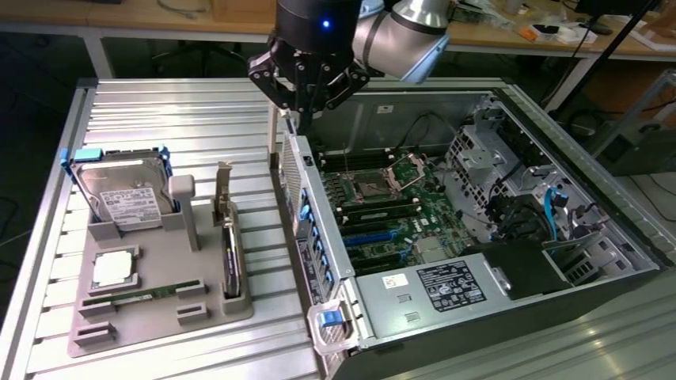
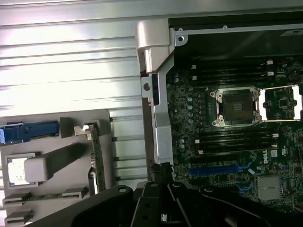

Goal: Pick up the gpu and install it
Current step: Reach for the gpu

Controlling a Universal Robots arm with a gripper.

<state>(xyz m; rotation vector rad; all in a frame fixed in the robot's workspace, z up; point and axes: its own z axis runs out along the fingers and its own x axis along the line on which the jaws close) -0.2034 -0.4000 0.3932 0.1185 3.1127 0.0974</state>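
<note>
Gripper (image 1: 300, 109) hangs in the upper middle of the exterior frame, over the side wall of the open computer case (image 1: 309, 222), its fingers drawn together and holding nothing. The gpu (image 1: 231, 261) stands on edge in the grey holder tray (image 1: 158, 317) at lower left, its silver bracket upright at the far end, well apart from the gripper, with the hard drive (image 1: 127, 198) propped beside it. From the wrist, the gripper (image 2: 162, 168) sits just by the case wall, the motherboard (image 2: 227, 142) on one side and the gpu (image 2: 93, 156) in the grey holder tray (image 2: 104, 151) on the other
</note>
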